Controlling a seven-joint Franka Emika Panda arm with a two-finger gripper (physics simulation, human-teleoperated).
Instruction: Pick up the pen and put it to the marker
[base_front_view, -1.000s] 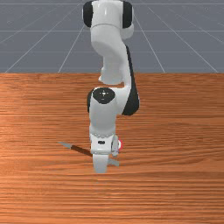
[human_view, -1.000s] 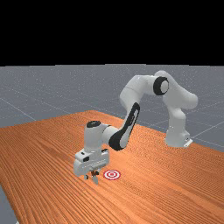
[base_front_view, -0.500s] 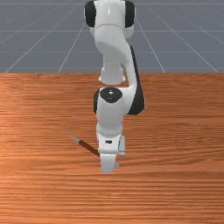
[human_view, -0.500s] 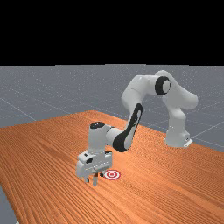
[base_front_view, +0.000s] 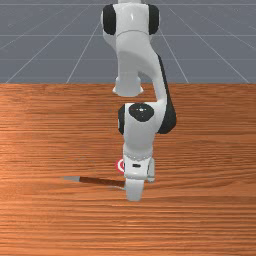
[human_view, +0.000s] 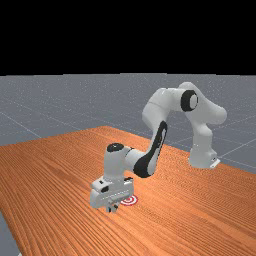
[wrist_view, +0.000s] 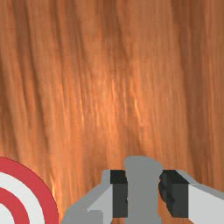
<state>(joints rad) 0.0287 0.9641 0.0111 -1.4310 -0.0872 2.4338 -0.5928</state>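
In the far view the gripper is low over the table, beside the red and white round marker. The pen, brown with grey ends, extends from under my hand toward the front view's left. Its grey end stands between the black pads in the wrist view, touched on both sides, so the gripper is shut on it. Part of the marker shows at the hand's left edge in the front view, and the hand covers the rest. Whether the pen touches the table I cannot tell.
The wooden table extends around the hand. Behind it in the front view, the arm reaches over the table from its base.
My hand has moved toward the front view's right, uncovering part of the marker on its left. The pen has swung: its far tip first rose in the front view, then came down and left.
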